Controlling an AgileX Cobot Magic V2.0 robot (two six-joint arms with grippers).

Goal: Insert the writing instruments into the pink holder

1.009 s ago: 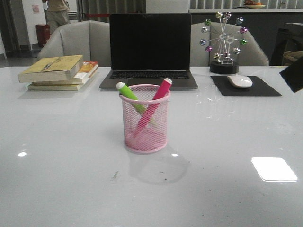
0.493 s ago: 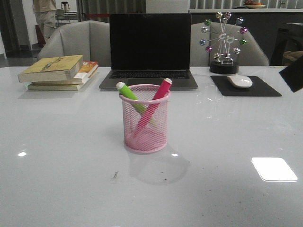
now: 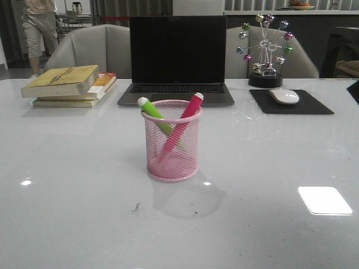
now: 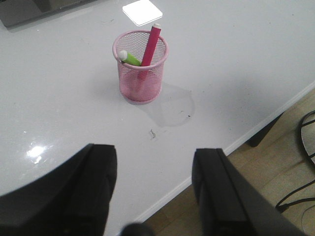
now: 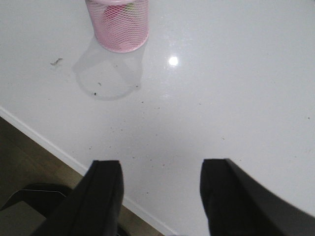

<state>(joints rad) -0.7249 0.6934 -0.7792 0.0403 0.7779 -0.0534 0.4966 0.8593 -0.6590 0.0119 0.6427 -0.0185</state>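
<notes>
The left gripper point(image 4: 155, 189) is hanging over the near edge of the table point(image 4: 236, 59) with its two black fingers point(image 4: 98, 172) spread wide and nothing between them. The right gripper point(image 5: 160, 196) is doing likewise over the same edge, its fingers point(image 5: 106, 189) parted wide and empty.

Ahead of both grippers, well apart from them, the pink holder point(image 3: 171, 140) is standing upright on the white table point(image 3: 67, 185), touched by neither gripper. Inside it the two markers are leaning across one another. The pink marker point(image 3: 180, 126) is slanting up toward the robot's right, its white end poking above the rim; the green marker point(image 3: 155, 114) is slanting up toward the robot's left, its white end also showing over the rim. In the left wrist view the holder point(image 4: 140, 69) is sitting beyond the open fingers with the pink marker point(image 4: 150, 44) rising above the rim and the green marker point(image 4: 129, 59) lying lower against the mesh wall. In the right wrist view only the lower part of the holder point(image 5: 118, 24) is showing, beyond the fingers.

Farther off, behind the holder, a laptop point(image 3: 178, 59) is standing open with a dark screen. To its left a stack of books point(image 3: 67, 85) is lying; to its right a white mouse point(image 3: 284, 96) is resting on a black mouse pad point(image 3: 314, 105), with a desk ornament point(image 3: 265, 50) of coloured balls behind it.
</notes>
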